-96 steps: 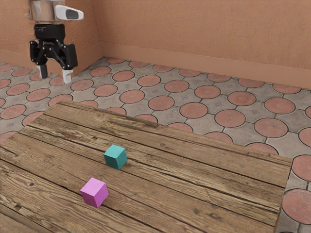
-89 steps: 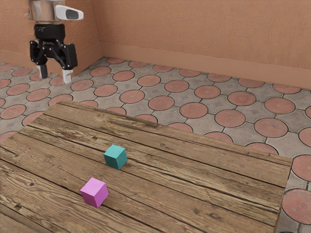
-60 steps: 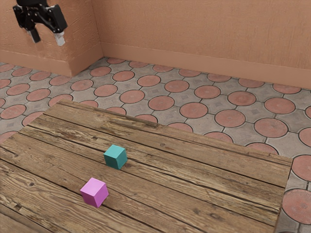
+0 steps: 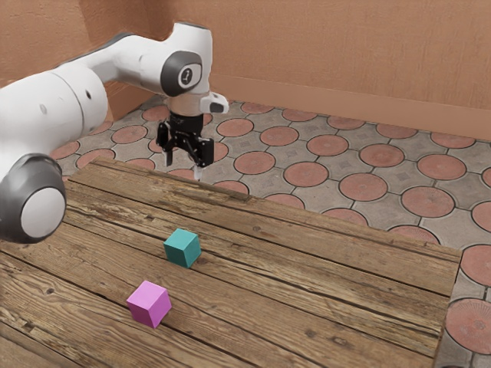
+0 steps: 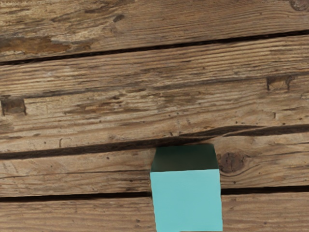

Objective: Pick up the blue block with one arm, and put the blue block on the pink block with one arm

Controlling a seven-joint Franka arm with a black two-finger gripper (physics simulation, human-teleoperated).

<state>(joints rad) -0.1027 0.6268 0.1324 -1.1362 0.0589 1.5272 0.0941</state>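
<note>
Blue block (image 4: 182,248), closer to teal than true blue: a small plain cube with flat matte faces, the top lighter than the shaded sides. Resting flat on a plank of the wooden table (image 4: 322,268), turned a little so that one vertical edge faces the exterior camera. In the wrist view, the same block (image 5: 186,193) with one bright turquoise face and one dark green shaded face adjoining it, lying on weathered boards just beside a dark knot (image 5: 231,162) in the wood.

Black gripper (image 4: 184,164) raised above the table near its far edge, pointing down, fingers spread and empty. Well apart from the block: gripper high and toward the back, block nearer the exterior camera on the table's middle planks, untouched. White arm (image 4: 77,100) reaching in from the exterior view's left.

Pink block (image 4: 149,303) near the blue one, closer to the table's near edge and slightly toward the exterior view's left, not touching it.
</note>
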